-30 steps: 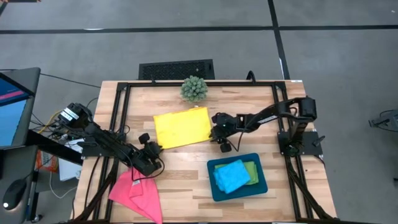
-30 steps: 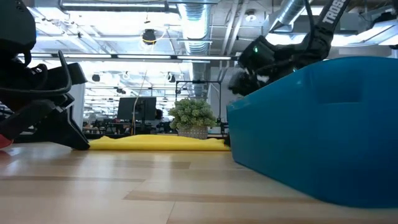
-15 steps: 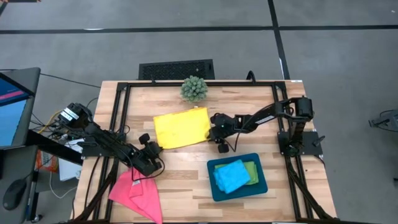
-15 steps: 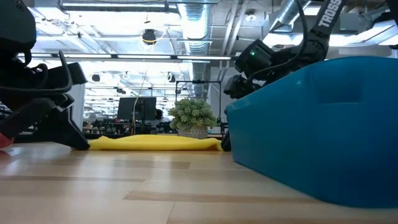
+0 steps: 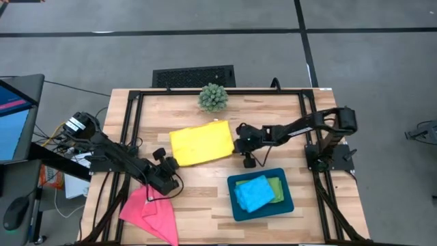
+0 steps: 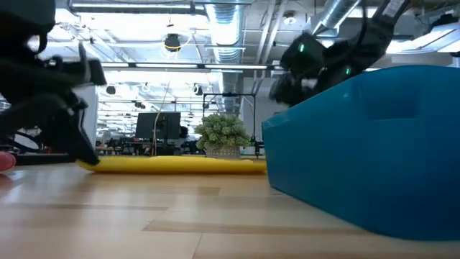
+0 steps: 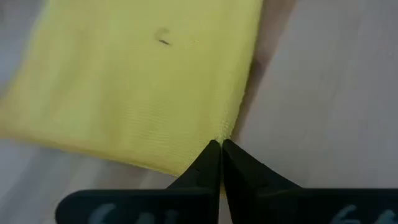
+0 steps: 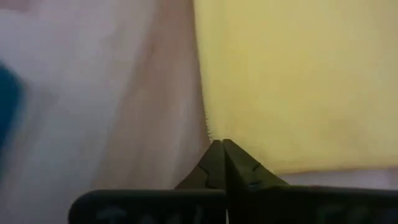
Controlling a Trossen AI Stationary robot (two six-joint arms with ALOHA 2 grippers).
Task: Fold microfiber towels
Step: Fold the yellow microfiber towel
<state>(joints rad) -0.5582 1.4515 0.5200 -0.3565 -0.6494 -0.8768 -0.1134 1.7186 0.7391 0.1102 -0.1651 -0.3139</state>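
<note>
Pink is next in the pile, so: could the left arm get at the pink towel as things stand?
Probably, though not now: the pink towel lies bare just beside the left tool, which is shut on the yellow towel.

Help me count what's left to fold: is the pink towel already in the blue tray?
No, in the high view the pink towel lies on the table by its near-left corner, while the tray holds only the blue towel and green towel.

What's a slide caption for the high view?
Both grippers, left and right, shut on the yellow towel's near corners; pink towel waits.
</note>
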